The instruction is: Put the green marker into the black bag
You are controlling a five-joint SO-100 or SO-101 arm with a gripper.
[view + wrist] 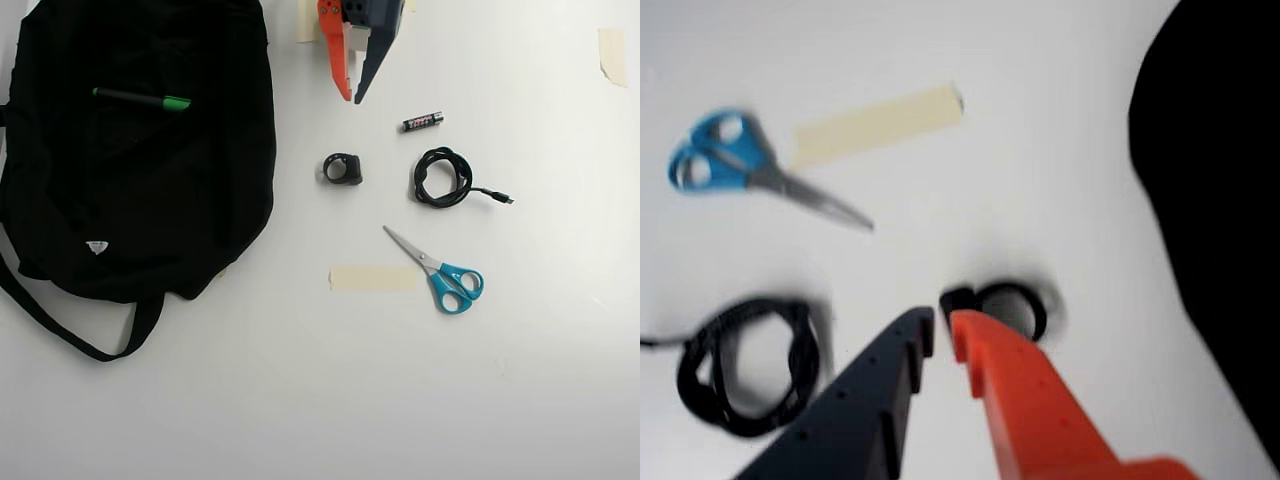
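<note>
Green marker (pixel 142 99): from my remote station I saw it lying flat on top of the black bag, in the bag's upper part in the overhead view, its green cap pointing right.

Black bag (pixel 200 200): it lay spread over the left side of the bench (pixel 320 400) in the overhead view, with its strap looping out at the lower left and a small white logo near its lower edge; in the wrist view it filled the right edge as a dark mass (pixel 1220 200).

End effector (pixel 354 95): I found it empty, its orange and dark blue fingers parted by a narrow gap at the tips (the wrist view (pixel 942 328) was blurred, but showed the same gap). It sat at the top centre of the overhead view, to the right of the bag and apart from it.

Black ring-shaped object (pixel 343 169): it rested just below the fingertips in the overhead view, and just beyond them in the wrist view (pixel 1015 305).

Battery (pixel 422 122): small and dark, it lay to the right of the end effector.

Coiled black cable (pixel 442 178): it lay right of the ring.

Blue-handled scissors (pixel 440 272): they lay closed, below the cable.

Strip of tape (pixel 373 278): it was stuck flat on the bench, just left of the scissors.
</note>
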